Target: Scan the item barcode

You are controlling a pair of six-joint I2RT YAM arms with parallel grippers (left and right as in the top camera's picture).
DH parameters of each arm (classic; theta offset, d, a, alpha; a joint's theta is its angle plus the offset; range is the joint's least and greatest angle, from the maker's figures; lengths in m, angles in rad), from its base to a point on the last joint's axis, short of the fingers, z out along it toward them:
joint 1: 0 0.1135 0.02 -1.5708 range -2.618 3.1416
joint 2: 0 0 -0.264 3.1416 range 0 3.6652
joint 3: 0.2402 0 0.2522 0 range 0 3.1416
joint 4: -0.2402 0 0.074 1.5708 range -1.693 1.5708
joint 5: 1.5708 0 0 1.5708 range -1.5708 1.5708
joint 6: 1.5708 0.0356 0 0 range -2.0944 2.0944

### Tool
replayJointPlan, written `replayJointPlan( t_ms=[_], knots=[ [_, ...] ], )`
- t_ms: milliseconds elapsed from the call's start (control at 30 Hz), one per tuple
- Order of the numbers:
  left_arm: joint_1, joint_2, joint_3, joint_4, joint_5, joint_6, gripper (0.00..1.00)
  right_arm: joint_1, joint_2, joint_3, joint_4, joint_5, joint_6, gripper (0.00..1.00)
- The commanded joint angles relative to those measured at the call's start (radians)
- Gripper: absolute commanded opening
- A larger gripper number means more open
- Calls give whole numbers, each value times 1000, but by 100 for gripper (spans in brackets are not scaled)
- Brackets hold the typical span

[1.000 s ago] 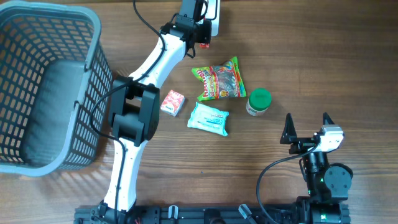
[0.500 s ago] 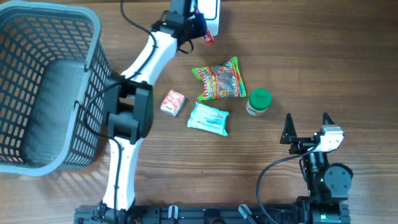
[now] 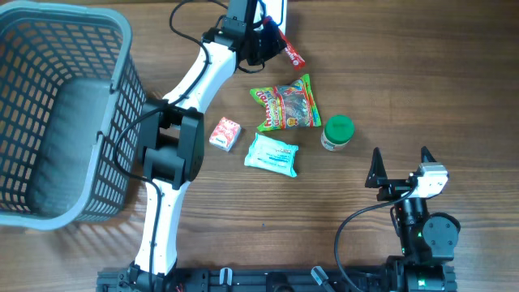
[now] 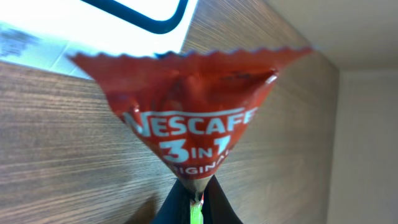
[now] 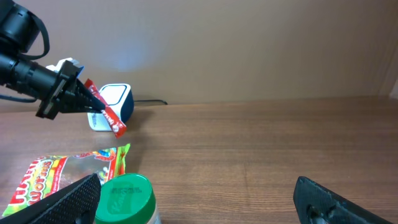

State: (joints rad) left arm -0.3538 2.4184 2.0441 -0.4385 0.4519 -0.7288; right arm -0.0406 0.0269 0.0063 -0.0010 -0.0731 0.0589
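Observation:
A red Nescafe 3 in 1 sachet (image 4: 193, 118) is pinched near its middle by my left gripper (image 4: 198, 199), which is shut on it. Overhead, that gripper (image 3: 272, 40) is at the table's far edge, and the sachet (image 3: 292, 55) sticks out to the lower right of the white scanner (image 3: 276, 12). In the right wrist view the sachet (image 5: 107, 117) hangs in front of the scanner (image 5: 115, 102). My right gripper (image 3: 400, 166) rests open and holds nothing, near the front right of the table.
A grey basket (image 3: 122, 49) fills the left side. On the table's middle lie a gummy bag (image 3: 285, 104), a green-lidded jar (image 3: 337, 132), a small red and white box (image 3: 225, 133) and a pale blue pack (image 3: 272, 154).
My left wrist has turned, swinging the sachet out from under the scanner's side to point down and right. The right arm has not moved.

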Motion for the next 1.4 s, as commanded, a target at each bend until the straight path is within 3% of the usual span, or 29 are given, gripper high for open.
replayJointPlan(
  t_ms=[0,133,333,433,600,767,933,1033,1067,1100,1133,1167,1200,1367],
  knots=[
    [20,-10,21,40,-88,-173,4,4,-5,-1,2,13,-5,100],
    [16,0,21,106,-106,-260,4,4,-5,-1,2,13,-5,100],
    [4,0,21,73,-69,-254,4,4,-5,-1,2,13,-5,100],
    [-13,-4,21,62,32,-182,4,4,-5,-1,2,13,-5,100],
    [-84,-44,21,-88,26,-40,4,4,-5,-1,2,13,-5,100],
    [-187,-120,21,-307,-137,82,4,4,-5,-1,2,13,-5,100],
    [-249,-194,21,-444,-358,89,4,4,-5,-1,2,13,-5,100],
    [-250,-227,21,-494,-396,90,6,4,-5,-1,2,13,-5,100],
    [-250,-233,21,-502,-409,90,18,4,-5,-1,2,13,-5,100],
    [-250,-241,21,-505,-430,90,36,4,-5,-1,2,13,-4,100],
    [-250,-246,21,-495,-455,90,70,4,-5,-1,2,13,-5,100],
    [-250,-248,21,-477,-479,95,95,4,-5,-1,2,13,-4,100],
    [-247,-248,21,-451,-516,97,100,4,-5,-1,2,13,-5,100],
    [-210,-210,21,-316,-558,98,100,4,-5,-1,2,13,-5,100]
  ],
)
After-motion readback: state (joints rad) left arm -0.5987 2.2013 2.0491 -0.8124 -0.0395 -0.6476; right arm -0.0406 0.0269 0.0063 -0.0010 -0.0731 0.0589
